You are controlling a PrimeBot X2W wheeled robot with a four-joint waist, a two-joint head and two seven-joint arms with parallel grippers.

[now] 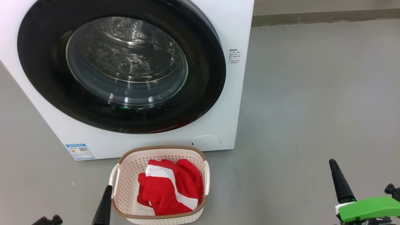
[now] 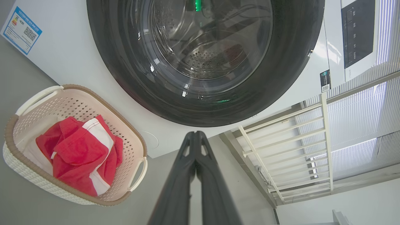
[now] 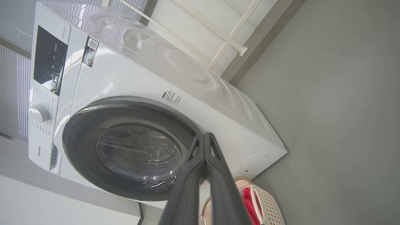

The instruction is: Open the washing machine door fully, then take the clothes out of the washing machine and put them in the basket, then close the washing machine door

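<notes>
Washing machine [image 1: 240, 118] door [image 1: 40, 68] sits flush in the front. No gap along the black rim in either wrist view, so I'd call it latched. Steel drum [image 1: 125, 56] through the glass shows no red and reads empty. Clothes [image 1: 168, 190] are in the basket [image 1: 161, 147], a red bundle with white stripes. The basket stands on the floor just in front of the machine, under the door's low edge and near the round service cap [image 1: 205, 141]. My guess is it's placed there to keep the drum-to-basket carry short.

Left gripper [image 1: 108, 188]: fingers pressed together, nothing between them. The tip is just beside the basket's left handle, on the side away from the machine.

Right gripper [image 1: 332, 162]: clenched too, and empty. It's well clear of the machine's front, out past its right corner.

Both grippers point at the machine without touching anything, which reads as a parked pose. My call: all three steps are done, nothing left to grab.
</notes>
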